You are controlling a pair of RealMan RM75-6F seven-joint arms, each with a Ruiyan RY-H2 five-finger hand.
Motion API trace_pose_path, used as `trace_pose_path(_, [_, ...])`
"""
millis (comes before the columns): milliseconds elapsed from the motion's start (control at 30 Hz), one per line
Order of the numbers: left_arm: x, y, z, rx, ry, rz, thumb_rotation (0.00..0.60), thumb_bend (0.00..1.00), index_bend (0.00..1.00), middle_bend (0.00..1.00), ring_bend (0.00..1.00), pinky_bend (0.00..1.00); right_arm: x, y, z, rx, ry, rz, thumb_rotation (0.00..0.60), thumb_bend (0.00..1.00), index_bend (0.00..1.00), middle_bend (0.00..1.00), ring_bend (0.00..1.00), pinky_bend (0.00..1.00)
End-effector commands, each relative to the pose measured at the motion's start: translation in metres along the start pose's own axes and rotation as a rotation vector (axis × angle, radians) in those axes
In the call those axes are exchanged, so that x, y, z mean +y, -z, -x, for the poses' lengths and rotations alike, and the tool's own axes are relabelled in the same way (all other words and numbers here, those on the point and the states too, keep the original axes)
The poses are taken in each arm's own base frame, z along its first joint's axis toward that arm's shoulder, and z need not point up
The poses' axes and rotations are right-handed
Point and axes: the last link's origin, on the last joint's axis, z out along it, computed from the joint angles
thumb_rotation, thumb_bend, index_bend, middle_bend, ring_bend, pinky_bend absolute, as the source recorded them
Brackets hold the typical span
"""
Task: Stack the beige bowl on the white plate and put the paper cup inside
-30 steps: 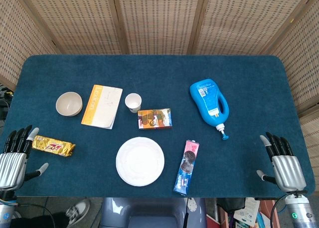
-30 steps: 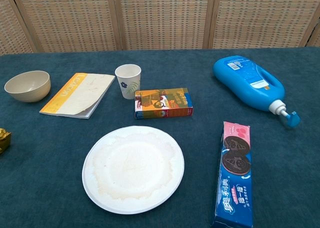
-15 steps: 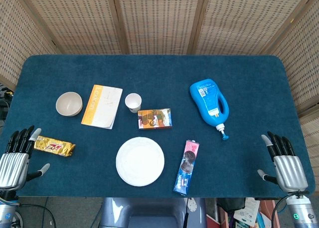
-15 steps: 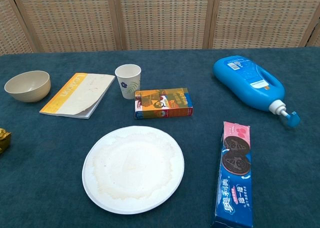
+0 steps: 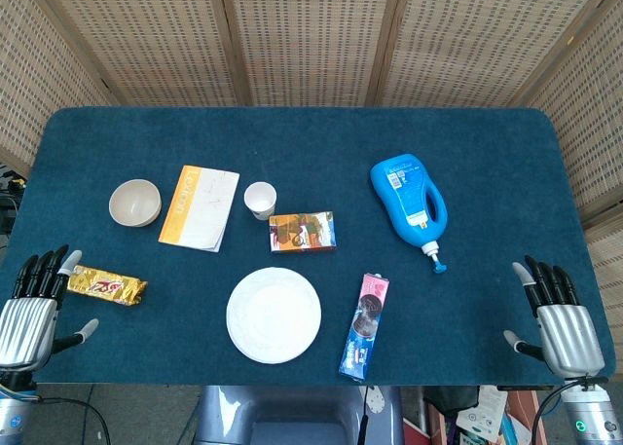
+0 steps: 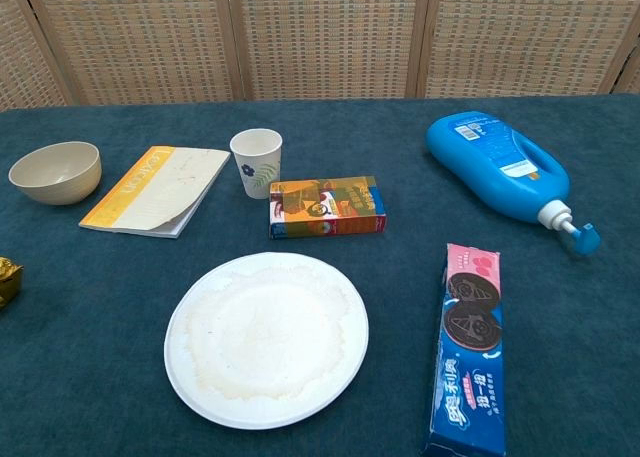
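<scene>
Both hands sit at the near edge of the table (image 5: 292,133), your left hand (image 5: 29,314) at the left corner and your right hand (image 5: 557,318) at the right, fingers spread and holding nothing (only the head view shows them). Just beside the left hand's fingertips lies a gold snack packet (image 5: 105,286); keep clear of it when you reach out.

Nearest of the task's things is the white plate (image 6: 266,338), flat and bare at the near middle, with a cookie pack (image 6: 471,349) well to its right. It looks thin and light, so it may skid if you set the bowl down hard.

Further back, the paper cup (image 6: 256,162) stands upright between an orange booklet (image 6: 158,189) and a snack box (image 6: 326,208), close to both. It will likely crush easily; pinch it gently around the upper wall.

Farthest left, the beige bowl (image 6: 55,171) sits upright, apart from the booklet. It looks rigid and smooth, so take it by the rim, thumb inside. A blue detergent bottle (image 6: 500,167) lies far right.
</scene>
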Motion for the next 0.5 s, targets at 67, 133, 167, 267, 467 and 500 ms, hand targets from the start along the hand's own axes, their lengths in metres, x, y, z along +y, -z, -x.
trace_pose_path(67, [0.001, -0.001, 0.000, -0.001, 0.003, 0.003, 0.600, 0.13, 0.00, 0.00, 0.00, 0.00, 0.001, 0.000, 0.000, 0.000, -0.001, 0.002, 0.600, 0.14, 0.00, 0.00, 0.00, 0.00])
trace_pose_path(133, [0.001, -0.002, 0.000, 0.002, 0.005, 0.001, 0.600, 0.13, 0.00, 0.00, 0.00, 0.00, 0.001, 0.000, 0.000, 0.000, -0.002, 0.004, 0.600, 0.14, 0.00, 0.00, 0.00, 0.00])
trace_pose_path(167, [0.001, -0.004, 0.000, 0.010, 0.007, -0.005, 0.600, 0.13, 0.00, 0.00, 0.00, 0.00, 0.002, 0.000, -0.001, 0.001, -0.003, 0.006, 0.600, 0.14, 0.00, 0.00, 0.00, 0.00])
trace_pose_path(267, [0.002, -0.010, 0.000, 0.034, 0.024, -0.015, 0.600, 0.15, 0.02, 0.00, 0.00, 0.00, 0.003, 0.000, -0.001, 0.003, -0.006, 0.013, 0.600, 0.14, 0.00, 0.00, 0.00, 0.00])
trace_pose_path(467, [-0.008, -0.043, -0.001, 0.059, -0.026, -0.017, 0.600, 0.18, 0.10, 0.00, 0.00, 0.00, 0.005, -0.001, -0.001, 0.005, -0.008, 0.017, 0.600, 0.14, 0.00, 0.00, 0.00, 0.00])
trace_pose_path(500, [-0.011, -0.052, -0.002, 0.065, -0.035, -0.021, 0.600, 0.18, 0.12, 0.00, 0.00, 0.01, 0.005, -0.001, -0.001, 0.005, -0.009, 0.019, 0.600, 0.14, 0.00, 0.00, 0.00, 0.00])
